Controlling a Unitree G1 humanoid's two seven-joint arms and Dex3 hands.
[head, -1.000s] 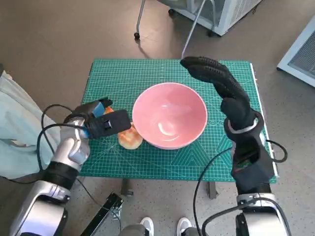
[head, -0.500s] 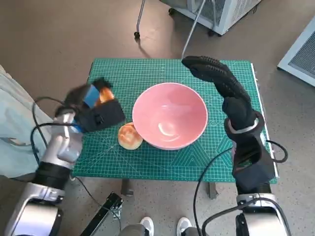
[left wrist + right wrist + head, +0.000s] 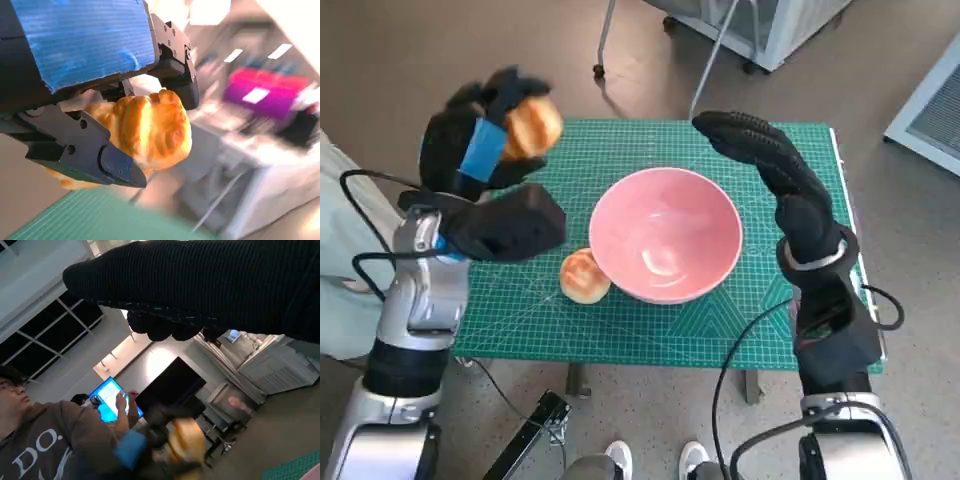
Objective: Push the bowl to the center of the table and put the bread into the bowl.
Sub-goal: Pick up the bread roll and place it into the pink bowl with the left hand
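Note:
A pink bowl [image 3: 665, 245] stands in the middle of the green mat [image 3: 620, 150]. My left hand [image 3: 485, 140] is raised well above the mat's left side and holds a golden bread roll [image 3: 532, 127] between its fingers; the left wrist view shows that roll [image 3: 150, 127] clamped between the black fingers [image 3: 85, 150]. A second bread [image 3: 584, 276] lies on the mat, touching the bowl's left side. My right hand [image 3: 765, 155] hovers above the mat's far right, beyond the bowl's rim, fingers together and holding nothing. The right wrist view shows the glove [image 3: 210, 285] and, blurred, the left hand with its roll [image 3: 187, 442].
The mat covers the small table. Chair legs and a white cabinet [image 3: 770, 25] stand on the floor beyond it. A pale cloth [image 3: 345, 240] lies at the left edge. A person [image 3: 45, 440] sits near a laptop in the right wrist view.
My left hand has risen from the mat's left side, lifting a bread roll high and toward the far side. The bowl, the other bread and my right hand have stayed put.

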